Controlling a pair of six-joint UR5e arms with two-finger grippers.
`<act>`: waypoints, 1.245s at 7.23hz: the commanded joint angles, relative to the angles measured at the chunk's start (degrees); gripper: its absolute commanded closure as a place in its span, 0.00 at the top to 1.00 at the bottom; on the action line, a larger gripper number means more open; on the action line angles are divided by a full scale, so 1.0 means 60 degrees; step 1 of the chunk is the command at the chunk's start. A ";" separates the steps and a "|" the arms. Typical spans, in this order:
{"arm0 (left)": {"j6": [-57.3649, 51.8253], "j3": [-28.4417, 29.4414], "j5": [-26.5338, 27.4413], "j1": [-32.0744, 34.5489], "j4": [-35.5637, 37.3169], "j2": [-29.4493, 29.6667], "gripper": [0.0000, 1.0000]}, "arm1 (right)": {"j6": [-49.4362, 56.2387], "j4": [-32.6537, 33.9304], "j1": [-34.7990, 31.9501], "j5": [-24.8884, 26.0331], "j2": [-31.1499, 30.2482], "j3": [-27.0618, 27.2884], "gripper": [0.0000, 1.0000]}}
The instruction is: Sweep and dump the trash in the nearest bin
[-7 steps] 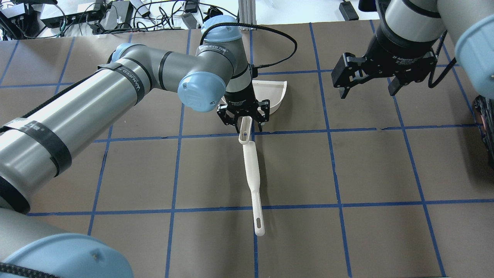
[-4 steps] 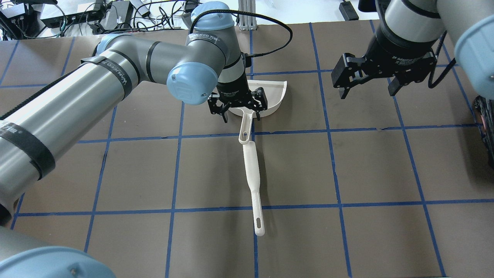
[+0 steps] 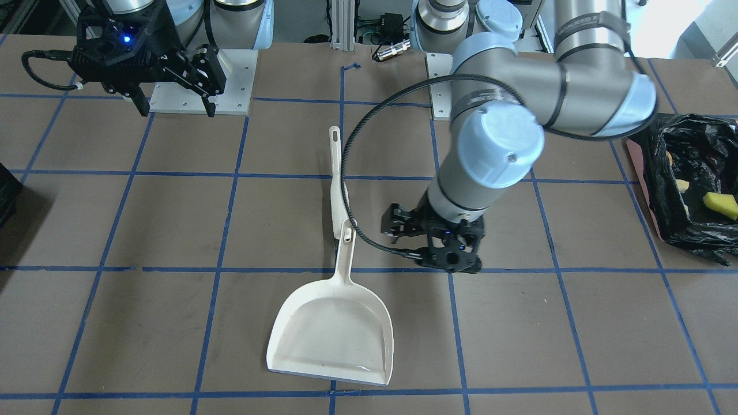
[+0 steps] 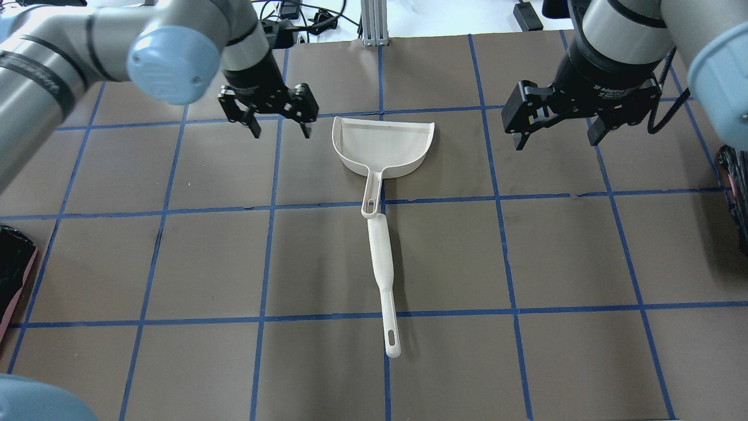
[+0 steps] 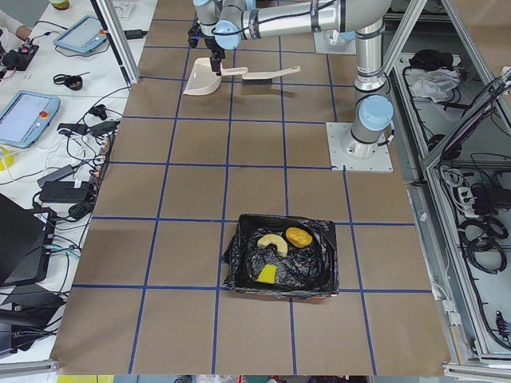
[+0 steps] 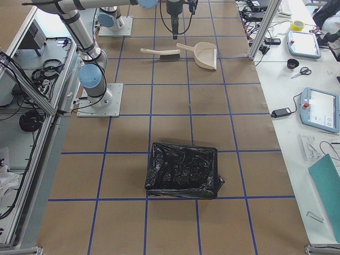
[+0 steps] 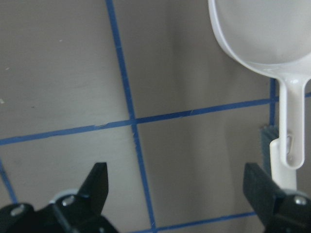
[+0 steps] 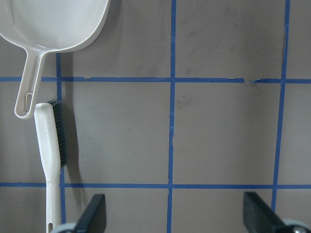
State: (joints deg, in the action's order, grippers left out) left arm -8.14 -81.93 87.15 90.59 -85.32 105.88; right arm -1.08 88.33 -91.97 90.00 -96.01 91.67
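The bin (image 5: 279, 289) sits on the near part of the table (image 5: 184, 183), lined with a crinkled black bag (image 5: 311, 263). Three bits of trash lie in it: a tan curved piece (image 5: 271, 242), an orange-brown oval lump (image 5: 299, 237) just beside it, and a yellow-green wedge (image 5: 267, 274) nearer the camera. At the far end a white dustpan (image 5: 200, 83) lies with its handle toward a brush (image 5: 262, 76). The left arm (image 5: 303, 14) rises from its base (image 5: 361, 142) and reaches across above them. The left gripper (image 5: 214, 62) hangs near the dustpan, too small to read. Two tablets (image 5: 25, 118) lie on the side bench.
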 commanded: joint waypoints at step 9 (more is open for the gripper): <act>0.0844 -0.0814 0.0372 -0.0612 -0.1543 -0.2953 1.00 | -0.0009 -0.0015 -0.0023 -0.0015 -0.0008 0.0000 1.00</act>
